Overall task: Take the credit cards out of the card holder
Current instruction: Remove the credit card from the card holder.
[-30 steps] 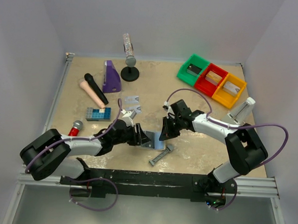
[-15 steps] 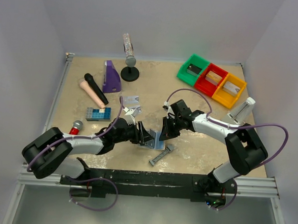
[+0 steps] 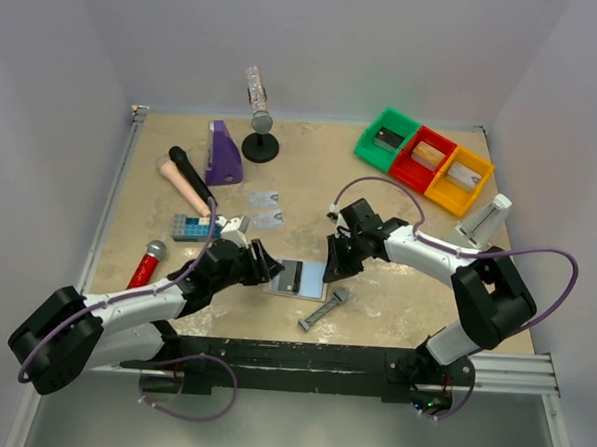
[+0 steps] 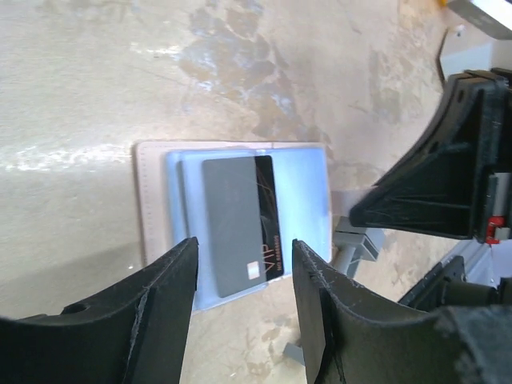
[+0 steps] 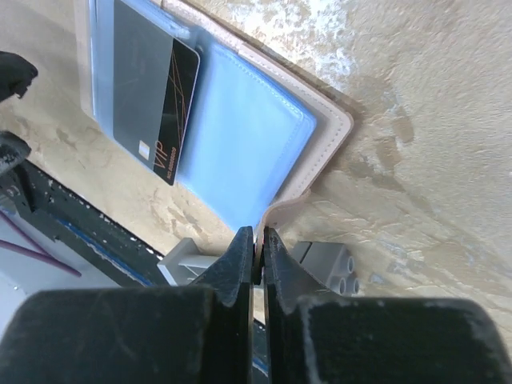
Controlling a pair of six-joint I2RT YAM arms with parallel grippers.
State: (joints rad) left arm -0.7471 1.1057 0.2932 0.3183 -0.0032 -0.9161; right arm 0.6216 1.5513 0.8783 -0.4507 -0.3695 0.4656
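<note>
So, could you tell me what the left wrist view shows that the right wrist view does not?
Only the left wrist view shows the left gripper spread open, hovering over the black card. Only the right wrist view shows the right gripper shut on the tan edge of the card holder, where that edge curls up. Both show the holder lying open with the black card, marked VIP, in one panel, and part of the grey bar-shaped tool beside it.

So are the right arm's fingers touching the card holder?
Touching. The right wrist view shows the right fingers shut on the tan edge of the card holder.
</note>
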